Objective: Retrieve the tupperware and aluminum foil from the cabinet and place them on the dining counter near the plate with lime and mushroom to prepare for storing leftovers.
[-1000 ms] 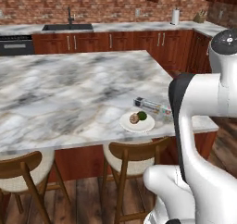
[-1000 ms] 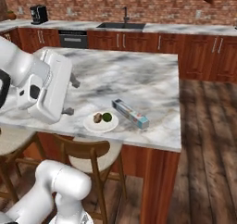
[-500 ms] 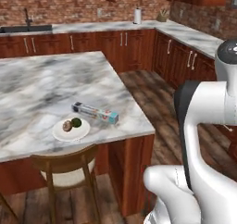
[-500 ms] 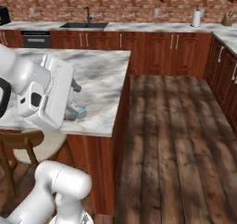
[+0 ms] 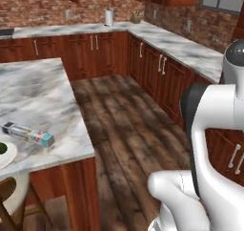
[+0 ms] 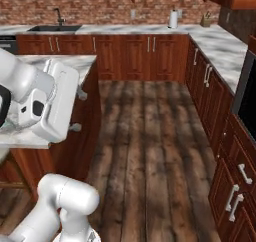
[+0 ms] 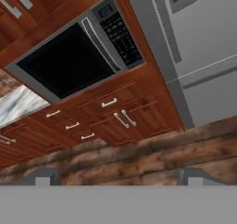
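Now the gripper shows as two grey fingertips standing wide apart at the 6 o'clock edge of the hand view, released and grasping nothing. Beyond them lie dark wooden floor planks, then red-brown drawers under a built-in microwave, with a steel refrigerator at 2 o'clock.

From the left base view, the aluminum foil lies flat on the marbled dining counter at 9 o'clock, near its corner. Just beside it, toward 8 o'clock, the plate is cut off by the picture's edge; a dark green bit on it is too cropped to name. A stool tucks under the counter.

Farther out, a brick wall, a sink and a paper towel roll line the back counter.
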